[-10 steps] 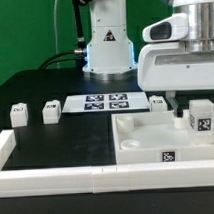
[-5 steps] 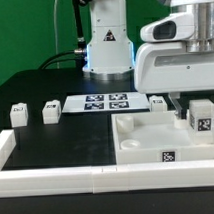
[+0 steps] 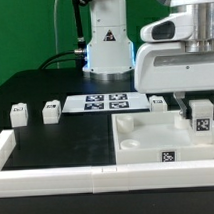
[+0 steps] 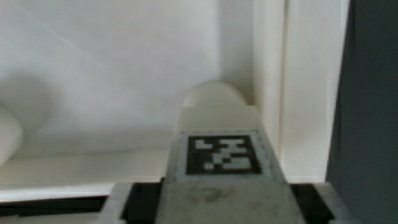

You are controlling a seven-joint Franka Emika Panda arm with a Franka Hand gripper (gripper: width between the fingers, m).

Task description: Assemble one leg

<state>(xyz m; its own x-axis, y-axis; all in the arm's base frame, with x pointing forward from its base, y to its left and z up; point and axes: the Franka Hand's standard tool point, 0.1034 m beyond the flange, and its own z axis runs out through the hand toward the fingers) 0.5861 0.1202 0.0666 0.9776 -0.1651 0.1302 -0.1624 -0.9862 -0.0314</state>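
The leg (image 3: 202, 119), a small white block with a square tag, stands on the white recessed tabletop (image 3: 146, 144) at the exterior view's right. My gripper (image 3: 200, 107) is over it, one finger on each side. In the wrist view the leg (image 4: 222, 150) fills the space between my dark fingers (image 4: 146, 200), which lie flush against its sides, and the gripper (image 4: 224, 200) is shut on it. Three more legs stand on the black table: two at the exterior view's left (image 3: 19, 114) (image 3: 51, 112) and one beside the tabletop (image 3: 158, 103).
The marker board (image 3: 105, 101) lies flat behind the tabletop. A white wall (image 3: 87, 177) runs along the table's front edge and turns up at the left corner. The robot base (image 3: 106, 45) stands at the back.
My gripper has closed on the leg on the tabletop, and now covers its upper part. The leg has turned a little in place.
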